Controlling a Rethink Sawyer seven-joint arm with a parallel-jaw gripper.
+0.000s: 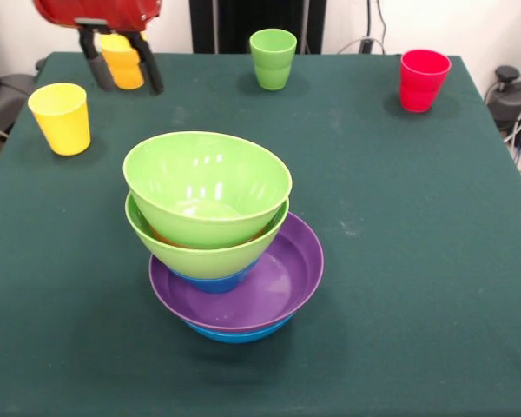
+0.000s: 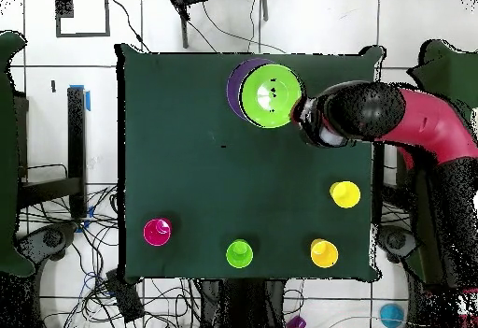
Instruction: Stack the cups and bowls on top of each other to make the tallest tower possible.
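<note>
The tower (image 1: 207, 187) stands mid-table: two light green bowls on top, a small blue bowl (image 1: 213, 280), the purple bowl (image 1: 269, 291) and the large blue bowl (image 1: 239, 333) lowest. It also shows in the overhead view (image 2: 271, 95). A sliver of orange shows between the green bowls. Four cups stand apart: yellow (image 1: 61, 117) (image 2: 344, 193), orange-yellow (image 1: 123, 59) (image 2: 324, 252), light green (image 1: 273, 58) (image 2: 239, 252), red (image 1: 423, 80) (image 2: 157, 232). My gripper (image 1: 128, 85) (image 2: 306, 119) is open and empty, raised above the table beside the tower; the orange-yellow cup shows behind its fingers (image 1: 95, 56).
The table has a dark green cloth (image 1: 399, 261) with its edges close behind the cups. Cables and a black device (image 1: 508, 95) lie off the table's side. Chairs and cables (image 2: 56, 240) surround the table in the overhead view.
</note>
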